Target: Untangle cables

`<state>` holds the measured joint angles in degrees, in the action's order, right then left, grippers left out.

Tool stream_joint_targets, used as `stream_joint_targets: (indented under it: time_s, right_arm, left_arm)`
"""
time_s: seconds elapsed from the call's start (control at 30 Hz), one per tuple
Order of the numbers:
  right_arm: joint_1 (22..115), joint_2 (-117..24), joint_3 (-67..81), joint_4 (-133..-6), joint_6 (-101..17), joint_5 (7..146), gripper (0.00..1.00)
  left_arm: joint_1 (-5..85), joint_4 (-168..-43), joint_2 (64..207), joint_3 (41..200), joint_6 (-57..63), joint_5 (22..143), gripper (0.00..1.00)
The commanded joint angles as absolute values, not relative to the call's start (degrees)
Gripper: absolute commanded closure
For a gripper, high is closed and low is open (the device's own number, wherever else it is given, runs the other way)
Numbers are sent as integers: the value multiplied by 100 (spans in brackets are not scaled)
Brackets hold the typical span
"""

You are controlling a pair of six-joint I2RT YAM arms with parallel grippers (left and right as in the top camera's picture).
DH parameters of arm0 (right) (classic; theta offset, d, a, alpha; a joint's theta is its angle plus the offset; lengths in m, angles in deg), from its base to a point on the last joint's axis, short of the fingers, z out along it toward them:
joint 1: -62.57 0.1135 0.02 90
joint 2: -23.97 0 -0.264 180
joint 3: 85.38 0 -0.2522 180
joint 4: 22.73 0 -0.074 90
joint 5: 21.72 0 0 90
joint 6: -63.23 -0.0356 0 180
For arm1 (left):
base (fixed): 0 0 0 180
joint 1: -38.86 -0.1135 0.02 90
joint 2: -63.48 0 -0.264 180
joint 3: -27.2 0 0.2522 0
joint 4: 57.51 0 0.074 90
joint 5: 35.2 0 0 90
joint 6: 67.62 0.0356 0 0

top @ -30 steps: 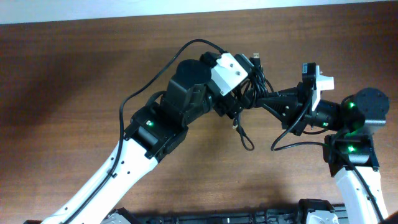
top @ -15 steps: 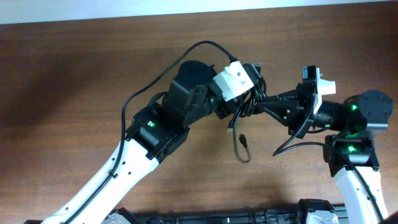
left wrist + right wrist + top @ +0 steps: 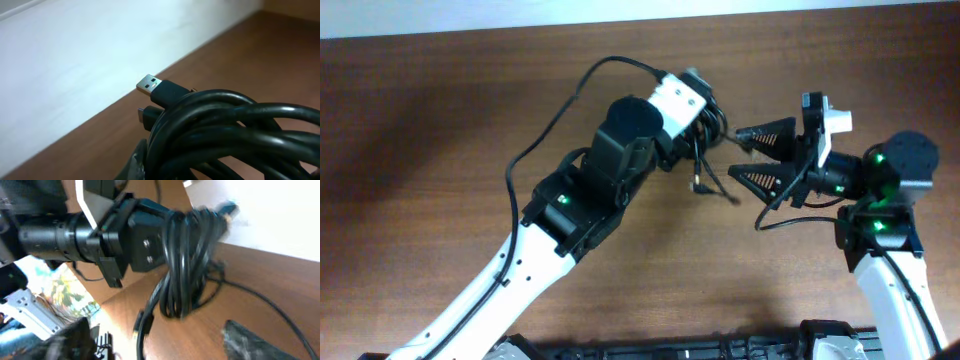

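Cables [image 3: 699, 165]: thin black cords bunched into a tight coil of several loops, lifted off the table. Bundle sits far of centre, at the tip of the left gripper [image 3: 705, 110]. Two loose ends hang from it toward the near side; one ends in a small plug [image 3: 701, 187]. In the left wrist view the coil [image 3: 235, 130] fills the near right of the frame, glossy, strands overlapping. A USB plug with a metal tip [image 3: 149, 85] sticks out to the far left, and a second dark plug [image 3: 146, 116] sits just under it. In the right wrist view the loops [image 3: 185, 265] hang in a long oval from the left arm's black end, with one plug end [image 3: 142, 325] dangling below; the picture is blurred.

Surface: dark brown wooden table [image 3: 440, 120]. A white wall [image 3: 520, 15] runs along its far edge.

Left arm comes up from the near left, elbow bent, wrist pointing far and right. Claw clamped on the bundle; its fingers are hidden by the cords.

Right arm rises from the near right, wrist turned left. Right gripper [image 3: 735, 152] spread wide, holding nothing, its tips just right of the bundle and apart from it.
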<state>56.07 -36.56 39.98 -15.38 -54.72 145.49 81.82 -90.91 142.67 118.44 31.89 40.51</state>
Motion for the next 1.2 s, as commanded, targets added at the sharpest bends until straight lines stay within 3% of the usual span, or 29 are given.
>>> stream_joint_targets:
  time_s: [0.0, 0.27, 0.33, 0.47, 0.83, 1.0, 1.17]
  right_arm:
    - [5607, -3683, 3991, -1512, -5603, 14435, 14]
    - [5618, -3683, 3991, -1221, -5601, 14761, 14]
    - [5618, -3683, 3991, -1215, -5599, 14807, 19]
    - [5618, -3683, 3991, -835, -5601, 15262, 26]
    - [5618, -3683, 3991, -612, -5577, 15666, 26]
    - [5616, -3683, 3991, -537, -5579, 15607, 25]
    - [5616, -3685, 3991, -542, -5579, 15397, 19]
  left_arm:
    - [8195, -9021, 14248, 11903, 2304, 3267, 100]
    - [8394, -9014, 14250, 11903, 1421, 4075, 100]
    - [8477, -9003, 14250, 11903, 1380, 4067, 100]
    - [8615, -8890, 14254, 11900, 1382, 3824, 100]
    - [8623, -8796, 14254, 11903, 1087, 2812, 100]
    - [8623, -8861, 14254, 11900, 1408, 4259, 100]
    - [8641, -9069, 14254, 11900, 1653, 4480, 100]
